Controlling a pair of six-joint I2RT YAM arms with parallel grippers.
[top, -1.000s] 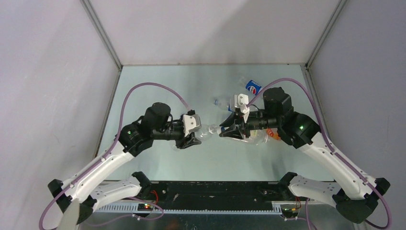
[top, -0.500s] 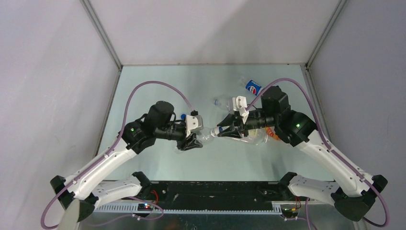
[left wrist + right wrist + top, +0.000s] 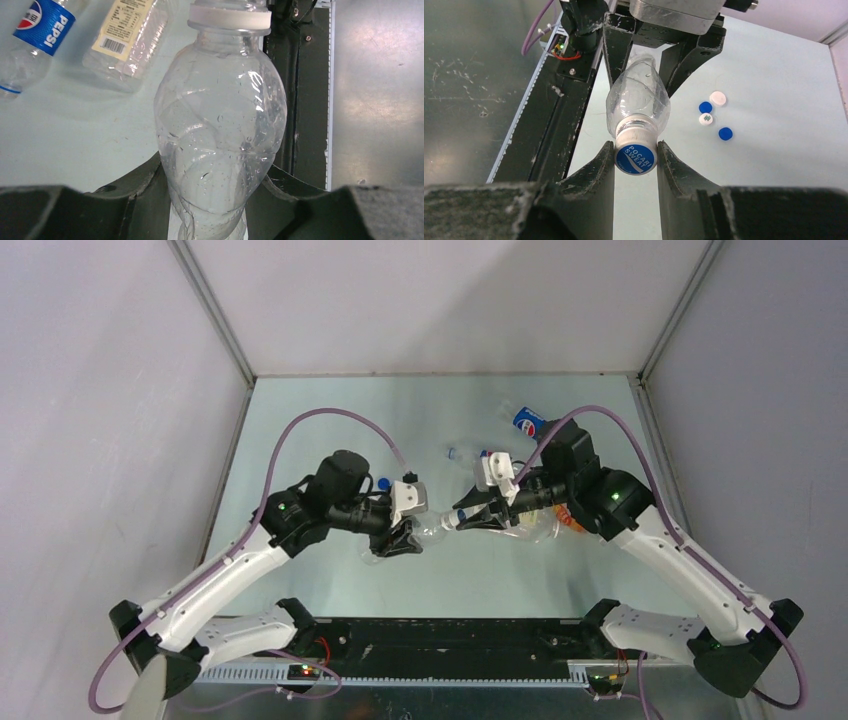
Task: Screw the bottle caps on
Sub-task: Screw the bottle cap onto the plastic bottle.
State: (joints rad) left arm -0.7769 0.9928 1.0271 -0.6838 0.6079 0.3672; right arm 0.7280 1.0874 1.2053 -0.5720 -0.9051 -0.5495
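My left gripper (image 3: 407, 536) is shut on the body of a clear unlabelled bottle (image 3: 432, 530) held tilted above the table, neck end higher. In the left wrist view the bottle (image 3: 220, 130) fills the gap between the jaws, neck pointing away. A white bottle cap (image 3: 636, 156) with a blue printed top sits on its neck. My right gripper (image 3: 636, 151) is shut on that cap, one finger against each side. In the top view the right gripper (image 3: 462, 520) meets the bottle's mouth from the right. Several loose bottle caps, blue (image 3: 725, 133) and white (image 3: 718, 98), lie on the table.
A Pepsi-labelled bottle (image 3: 528, 421) lies at the back right. A crumpled clear bottle with an orange label (image 3: 548, 527) lies under the right arm. A yellow-labelled bottle (image 3: 127, 35) lies beside the Pepsi bottle (image 3: 37, 30). A blue cap (image 3: 384, 481) lies beside the left wrist.
Both grippers and the bottle have shifted slightly toward the near edge. The right wrist has rolled, its white camera mount swinging left and down. Both grips are unchanged.
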